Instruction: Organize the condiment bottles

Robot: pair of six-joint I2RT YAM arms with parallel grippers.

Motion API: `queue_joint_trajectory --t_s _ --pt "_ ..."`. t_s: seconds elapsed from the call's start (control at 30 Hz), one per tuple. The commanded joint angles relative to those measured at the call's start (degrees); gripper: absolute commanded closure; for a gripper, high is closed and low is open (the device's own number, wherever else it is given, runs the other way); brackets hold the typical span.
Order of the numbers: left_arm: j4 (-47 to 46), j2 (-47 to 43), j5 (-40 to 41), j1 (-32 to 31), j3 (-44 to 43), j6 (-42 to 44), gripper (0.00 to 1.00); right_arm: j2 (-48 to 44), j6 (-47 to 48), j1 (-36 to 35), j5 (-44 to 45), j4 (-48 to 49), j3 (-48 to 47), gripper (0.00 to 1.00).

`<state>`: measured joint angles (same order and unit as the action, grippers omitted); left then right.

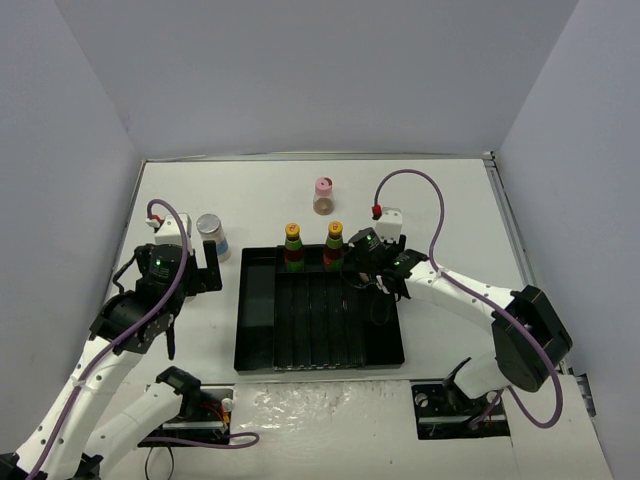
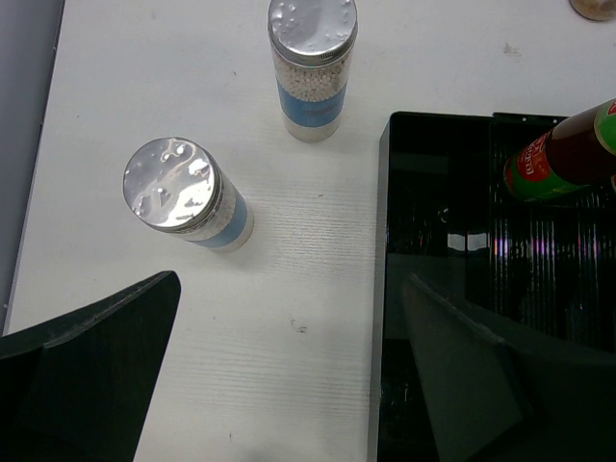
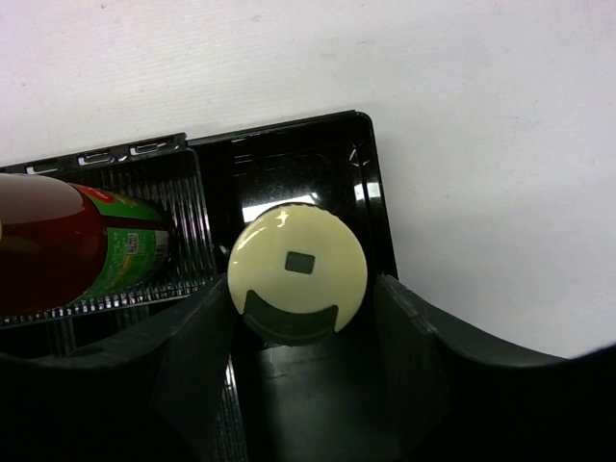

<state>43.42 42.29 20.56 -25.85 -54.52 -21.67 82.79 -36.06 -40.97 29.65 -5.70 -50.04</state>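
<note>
The yellow-green-capped bottle (image 3: 296, 265) stands in the far right corner of the black tray (image 1: 256, 345). My right gripper (image 3: 303, 294) straddles its cap, open, with a slim gap on the right side. Two orange-capped dark bottles (image 1: 292, 245) (image 1: 335, 243) stand at the tray's far edge; one of them (image 3: 87, 255) shows left of the right gripper. The pink-capped bottle (image 1: 323, 195) stands on the table behind the tray. Two silver-lidded shakers (image 2: 173, 188) (image 2: 311, 58) stand left of the tray. My left gripper (image 2: 289, 289) hangs wide open in front of them, empty, its right finger over the tray's left edge.
The tray's (image 2: 385, 289) left wall runs just under my left gripper's right finger. Grey walls close in the table on the left, right and far sides. The right arm's purple cable (image 1: 425, 190) loops above the table behind the tray.
</note>
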Motion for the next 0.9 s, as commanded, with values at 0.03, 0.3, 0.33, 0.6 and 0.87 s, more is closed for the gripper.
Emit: queue_joint_trajectory --t_s 0.03,0.3,0.33,0.6,0.87 --pt "-2.89 0.68 0.01 0.43 -1.9 0.14 0.03 -2.69 -1.03 -0.5 4.54 -1.46 -2.94 0.41" --pt "-2.81 0.78 0.01 0.43 -1.99 0.21 0.03 -5.82 -0.65 -1.71 3.38 -3.57 -5.22 0.36" --pt "-2.81 0.78 0.01 0.39 -1.99 0.17 0.03 -6.53 -0.52 -1.92 3.3 -4.08 -6.1 0.36" --pt "-2.93 0.78 -0.02 0.44 -1.9 0.14 0.03 -9.46 0.89 -2.45 6.83 -10.45 -13.22 0.35" --pt "-2.97 1.01 0.03 0.38 -2.05 0.4 0.03 -0.35 6.49 -0.71 7.54 -10.73 -28.54 0.31"
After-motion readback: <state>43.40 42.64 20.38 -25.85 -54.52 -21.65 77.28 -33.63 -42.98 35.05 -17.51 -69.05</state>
